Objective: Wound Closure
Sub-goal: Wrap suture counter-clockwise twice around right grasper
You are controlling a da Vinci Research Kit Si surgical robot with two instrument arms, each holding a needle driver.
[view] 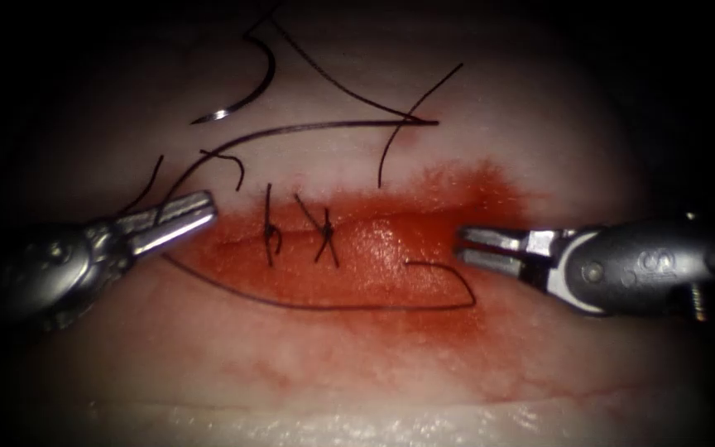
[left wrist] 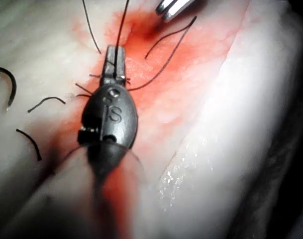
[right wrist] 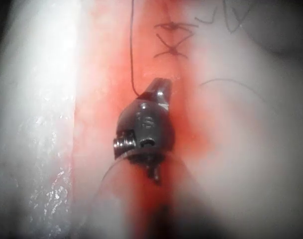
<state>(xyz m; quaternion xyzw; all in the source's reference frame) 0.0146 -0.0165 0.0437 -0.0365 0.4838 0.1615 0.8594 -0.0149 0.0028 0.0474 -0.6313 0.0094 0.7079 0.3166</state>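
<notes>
The tissue [view: 357, 364] has a cut [view: 233, 242] running across the view in red fluid, crossed by two tied stitches [view: 324, 236]. The curved needle [view: 251, 87] lies free on the tissue beyond the cut at the upper left, held by no tool and not in the tissue. My left tool [view: 185, 218] sits at the cut's left end with its jaws shut on the thread [view: 291, 129], which arcs away to the right. More thread [view: 316, 307] loops under the cut and ends near the right tool [view: 475, 247]. That tool is open at the cut's right end, holding nothing.
Loose thread ends [view: 414, 116] lie on the pale tissue beyond the cut, and short cut pieces [left wrist: 46, 102] lie beside the left tool. The tissue's near edge [view: 357, 414] runs along the front.
</notes>
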